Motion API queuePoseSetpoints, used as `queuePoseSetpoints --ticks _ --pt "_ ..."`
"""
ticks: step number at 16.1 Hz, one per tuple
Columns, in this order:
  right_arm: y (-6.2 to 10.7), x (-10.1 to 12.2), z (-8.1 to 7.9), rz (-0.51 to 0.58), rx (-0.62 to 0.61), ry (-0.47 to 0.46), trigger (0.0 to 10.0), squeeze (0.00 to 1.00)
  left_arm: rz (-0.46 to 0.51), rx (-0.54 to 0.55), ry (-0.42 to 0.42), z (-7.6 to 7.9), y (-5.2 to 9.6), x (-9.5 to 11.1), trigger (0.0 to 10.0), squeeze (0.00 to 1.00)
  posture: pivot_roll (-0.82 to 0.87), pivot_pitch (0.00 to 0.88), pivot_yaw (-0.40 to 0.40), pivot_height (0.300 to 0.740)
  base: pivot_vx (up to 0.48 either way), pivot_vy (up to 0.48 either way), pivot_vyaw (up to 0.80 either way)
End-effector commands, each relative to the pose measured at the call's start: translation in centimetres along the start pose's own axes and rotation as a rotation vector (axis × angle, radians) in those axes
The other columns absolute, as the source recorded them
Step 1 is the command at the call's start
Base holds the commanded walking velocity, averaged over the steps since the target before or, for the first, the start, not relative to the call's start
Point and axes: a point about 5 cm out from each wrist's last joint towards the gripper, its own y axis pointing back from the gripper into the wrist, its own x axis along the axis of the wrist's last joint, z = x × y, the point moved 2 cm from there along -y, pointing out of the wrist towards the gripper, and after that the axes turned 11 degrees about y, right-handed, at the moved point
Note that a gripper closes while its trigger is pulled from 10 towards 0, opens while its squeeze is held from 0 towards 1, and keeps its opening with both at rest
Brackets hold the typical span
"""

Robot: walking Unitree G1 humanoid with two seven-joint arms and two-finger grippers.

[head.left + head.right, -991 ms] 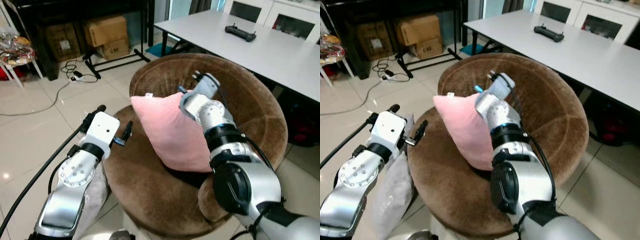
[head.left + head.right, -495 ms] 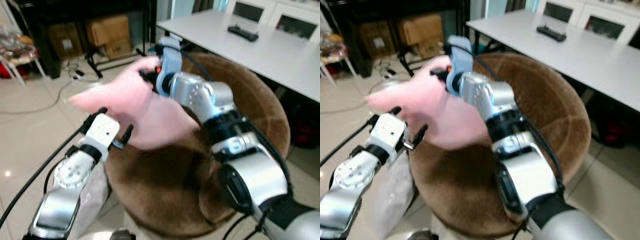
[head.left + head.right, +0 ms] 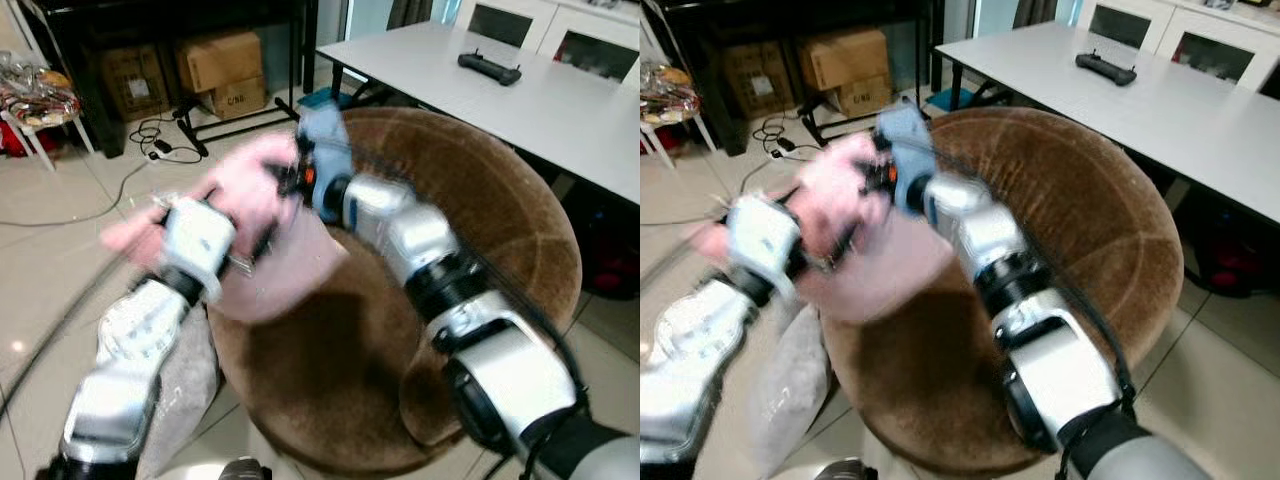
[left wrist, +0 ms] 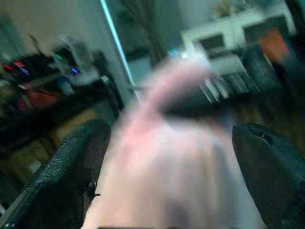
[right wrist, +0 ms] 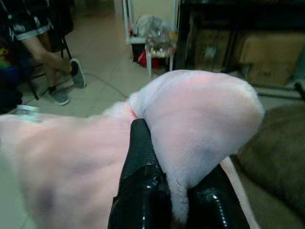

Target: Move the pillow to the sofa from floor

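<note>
While much of the head view is smeared by blur, the pink pillow can be made out hanging in the air over the left front rim of the round brown sofa, held above the seat and not lying on it. The right gripper is clamped on the pillow: in the right wrist view its black fingers pinch a fold of the pink fabric between them. That silver right arm reaches across the sofa from the near right toward the far left.

The left gripper is up against the pillow from the left side; in its wrist view the two black fingers stand wide apart with the pink fabric filling the space between them, not visibly pinched.

A grey cushion lies on the tiled floor just beside the sofa's near left edge. On the far right stands a white bench carrying a black controller. Cardboard boxes sit at the far left under dark furniture, and in the right wrist view a seated person's legs show beyond the pillow.
</note>
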Motion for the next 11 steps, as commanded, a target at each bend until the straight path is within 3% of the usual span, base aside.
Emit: queuePoseSetpoints --ticks 1,3,5,7,11 --pt "-0.2 0.6 -0.3 0.057 0.010 0.022 10.0 0.00 0.037 0.024 0.000 -0.4 -0.2 0.8 10.0 1.00 0.09 0.000 -0.040 0.740 0.000 0.000 0.00" --pt "-0.5 -0.1 -1.1 0.059 0.037 0.025 10.0 0.00 0.037 0.038 -0.015 -0.8 -0.5 1.2 10.0 1.00 0.09 0.000 -0.040 0.740 0.000 0.000 0.00" --pt "-0.7 -0.3 -1.3 0.062 0.037 0.037 10.0 0.00 -0.046 0.136 -0.044 -2.5 -0.6 0.0 10.0 1.00 0.09 0.000 -0.040 0.740 0.000 0.000 0.00" --pt "-0.8 0.4 -1.3 0.082 0.037 0.028 10.0 0.00 -0.207 0.100 -0.006 -3.2 -0.1 -2.8 10.0 1.00 0.09 0.000 -0.049 0.740 0.000 0.000 0.00" --pt "-0.9 0.6 -1.6 0.092 0.034 0.021 10.0 0.00 -0.293 0.092 0.017 -5.6 -0.2 -4.1 10.0 1.00 0.09 0.000 -0.042 0.740 0.000 0.000 0.00"
